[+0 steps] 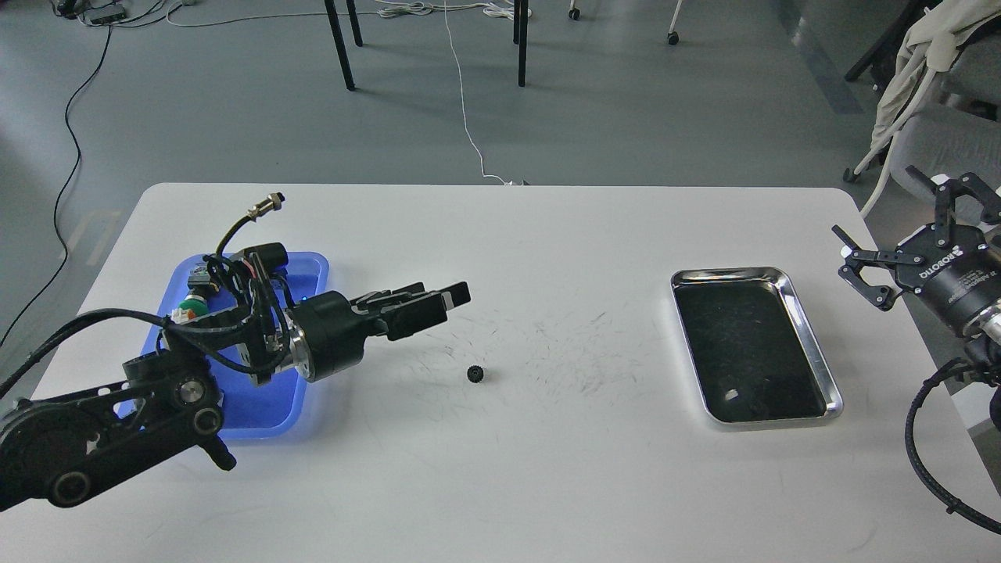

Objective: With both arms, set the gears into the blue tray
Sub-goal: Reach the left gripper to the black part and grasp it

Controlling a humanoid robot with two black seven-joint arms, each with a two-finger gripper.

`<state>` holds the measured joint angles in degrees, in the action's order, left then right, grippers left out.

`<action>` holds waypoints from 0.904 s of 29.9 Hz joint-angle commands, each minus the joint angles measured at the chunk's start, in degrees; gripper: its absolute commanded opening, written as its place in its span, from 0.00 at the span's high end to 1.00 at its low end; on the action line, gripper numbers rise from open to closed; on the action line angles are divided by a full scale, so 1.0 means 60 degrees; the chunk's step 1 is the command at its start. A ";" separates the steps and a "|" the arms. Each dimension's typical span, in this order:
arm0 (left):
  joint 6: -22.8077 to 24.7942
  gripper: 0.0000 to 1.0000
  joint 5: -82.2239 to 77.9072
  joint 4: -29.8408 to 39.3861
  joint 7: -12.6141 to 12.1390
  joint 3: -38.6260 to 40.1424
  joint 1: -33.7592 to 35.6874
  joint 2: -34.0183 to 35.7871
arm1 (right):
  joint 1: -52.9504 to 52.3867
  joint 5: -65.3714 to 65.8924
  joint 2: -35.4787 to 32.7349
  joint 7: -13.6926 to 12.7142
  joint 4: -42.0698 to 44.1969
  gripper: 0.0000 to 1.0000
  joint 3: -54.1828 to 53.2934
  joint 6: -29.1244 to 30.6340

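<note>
One small black gear [475, 374] lies on the white table near its middle. The blue tray [311, 275] sits at the left, mostly covered by my left arm. My left gripper [447, 305] reaches rightward past the tray's right rim. It ends a short way up and left of the gear, apart from it. Its fingers overlap in this view, so their gap is unclear. My right gripper [887, 215] hovers beyond the table's right edge, wide open with nothing in it, far from the gear.
A shiny steel tray [727, 273] with a dark bottom lies at the right of the table. A green-topped push-button switch [191, 306] shows in the blue tray behind my left arm. Chair legs and cables stand on the floor beyond the table.
</note>
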<state>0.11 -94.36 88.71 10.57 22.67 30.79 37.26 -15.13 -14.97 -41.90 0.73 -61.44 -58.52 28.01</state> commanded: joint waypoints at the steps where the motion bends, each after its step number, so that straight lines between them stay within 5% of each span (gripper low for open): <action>1: -0.0705 0.04 -0.3132 -0.0603 0.0026 -0.0029 -0.0444 -0.0730 | 0.0002 0.0004 0.0333 -0.0005 0.0366 0.03 0.0041 -0.0002; 10: -0.1949 0.05 -0.5107 -0.2815 -0.0120 -0.0555 -0.0488 -0.2254 | 0.0002 0.0268 0.0407 -0.0005 0.0382 0.03 0.0128 -0.0002; 18: -0.2068 0.06 -0.5107 -0.3914 -0.0164 -0.0791 -0.0503 -0.2987 | 0.0002 0.0443 0.0407 -0.0005 0.0382 0.03 0.0129 -0.0002; 27: -0.2127 0.29 -0.5107 -0.4501 -0.0179 -0.0981 -0.0503 -0.3207 | 0.0002 0.0488 0.0421 -0.0005 0.0382 0.03 0.0143 -0.0002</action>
<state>-12.65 -125.01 62.73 9.58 17.08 27.77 18.33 -15.11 -12.05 -39.40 0.70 -59.14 -57.70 28.01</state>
